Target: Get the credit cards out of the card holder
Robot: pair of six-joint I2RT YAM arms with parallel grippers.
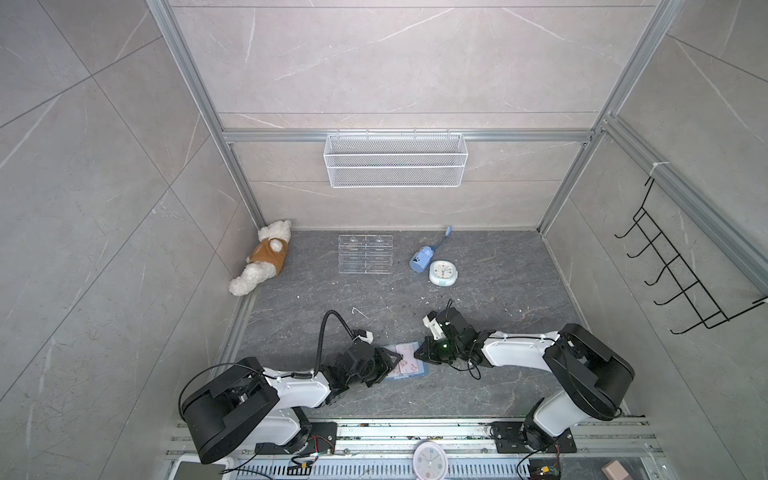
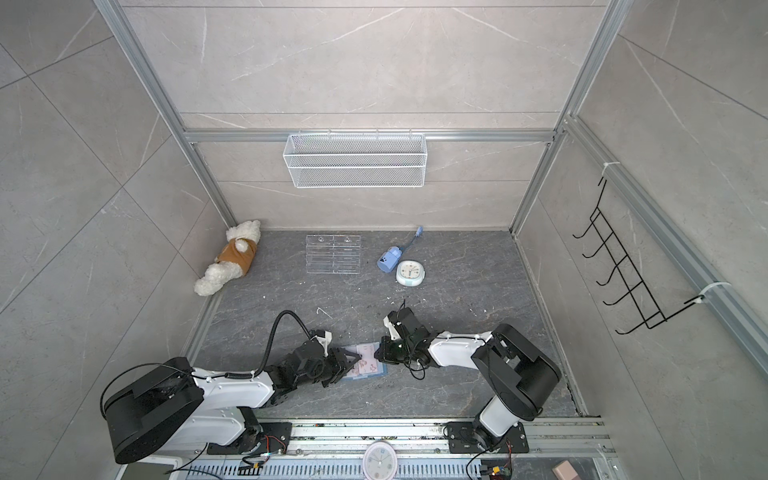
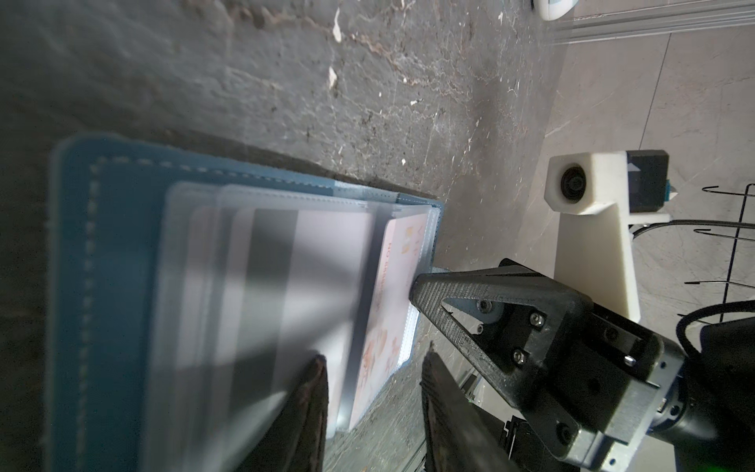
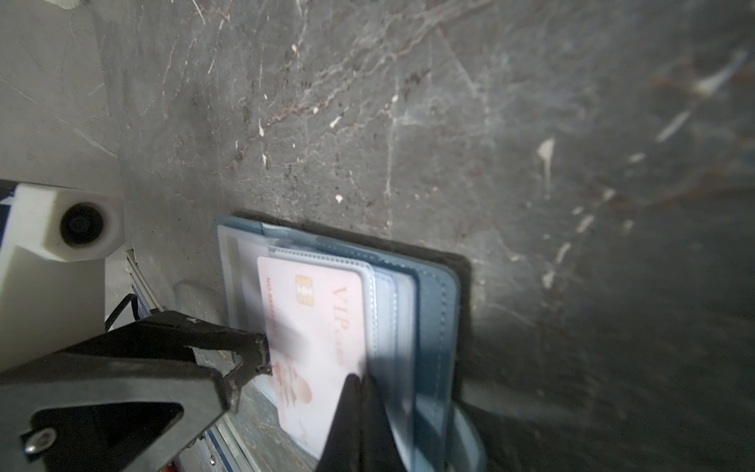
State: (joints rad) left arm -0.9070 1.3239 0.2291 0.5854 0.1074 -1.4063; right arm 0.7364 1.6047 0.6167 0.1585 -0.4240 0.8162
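Cards: thin pale pink plastic credit cards (image 4: 314, 327). Probably stiff, light and slick, so pinch a bare edge.
Holder: dusty-blue stitched card holder (image 1: 409, 370), lying open on the grey stone table (image 1: 478, 291) between both arms.
Sleeves: clear plastic sleeves (image 4: 384, 294) with at least 2 cards tucked in.
Left gripper (image 3: 374, 359): jaws apart, either side of a card edge.
Right gripper (image 4: 359, 384): jaws clenched at the sleeve edge. Can't tell if they're pinching it.

Both top views: high overhead, steeply down on whole tabletop (image 1: 374, 299), far off. Wrist views: low, very close, facing each other across card holder (image 3: 73, 286), seen in all four.
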